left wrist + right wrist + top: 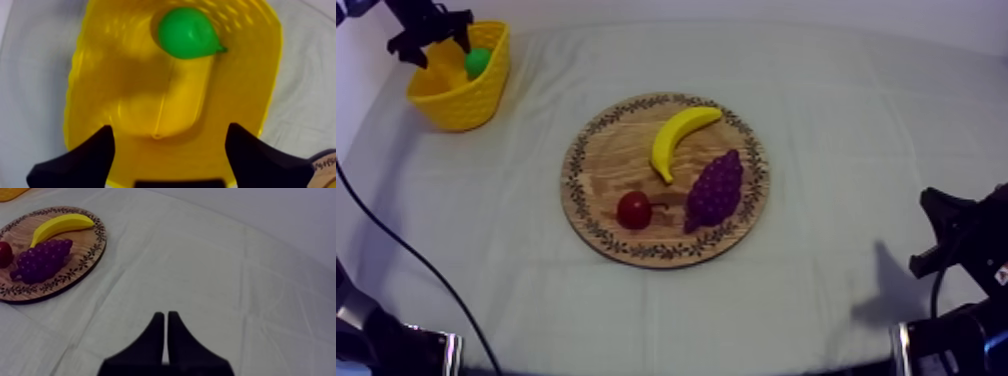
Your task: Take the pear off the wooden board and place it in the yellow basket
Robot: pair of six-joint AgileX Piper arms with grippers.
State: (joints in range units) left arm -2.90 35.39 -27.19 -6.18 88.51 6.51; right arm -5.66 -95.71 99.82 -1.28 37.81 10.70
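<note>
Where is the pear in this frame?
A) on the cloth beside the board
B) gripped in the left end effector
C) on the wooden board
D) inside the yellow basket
D: the pear lies inside the yellow basket, and the left end effector hangs over it with its fingers apart and nothing between them.

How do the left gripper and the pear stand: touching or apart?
Apart. The left wrist view shows the left gripper open, with bare floor of the yellow basket between its fingers and the pear lying farther in.
</note>
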